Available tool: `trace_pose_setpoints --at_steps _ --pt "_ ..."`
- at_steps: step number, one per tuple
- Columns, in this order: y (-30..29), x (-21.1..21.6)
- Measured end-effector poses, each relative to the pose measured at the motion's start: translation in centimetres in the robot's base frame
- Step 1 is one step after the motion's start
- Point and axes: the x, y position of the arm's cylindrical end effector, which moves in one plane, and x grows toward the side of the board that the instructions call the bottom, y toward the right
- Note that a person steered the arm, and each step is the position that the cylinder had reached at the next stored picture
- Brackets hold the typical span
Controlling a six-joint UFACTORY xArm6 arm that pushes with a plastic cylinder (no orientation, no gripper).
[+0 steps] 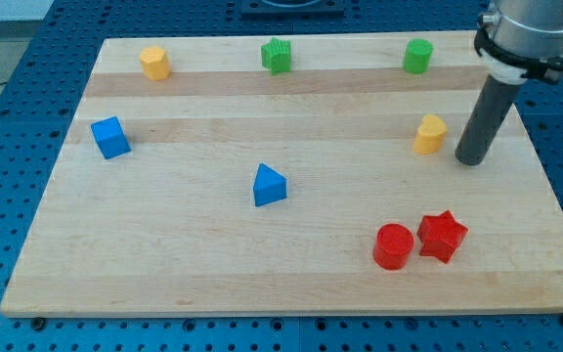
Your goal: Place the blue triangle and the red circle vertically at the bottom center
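Observation:
The blue triangle [268, 185] lies near the middle of the wooden board [164, 254]. The red circle [393, 245] sits toward the view's bottom right, touching or almost touching a red star [442, 236] on its right. My tip [470, 160] rests on the board at the view's right, just right of a yellow block [430, 134]. The tip is well above the red circle and far to the right of the blue triangle.
A blue cube [110, 137] sits at the view's left. A yellow block [154, 63], a green star-like block [277, 56] and a green cylinder [417, 56] line the view's top. A blue perforated table surrounds the board.

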Motion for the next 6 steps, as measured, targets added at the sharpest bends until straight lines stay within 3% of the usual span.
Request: trace_pose_setpoints --at_steps 3,4,5,6 --pt "4.1 -1.0" --pt "-3.6 -0.3" --pt "-5.6 1.5" --pt "-13.1 1.3"
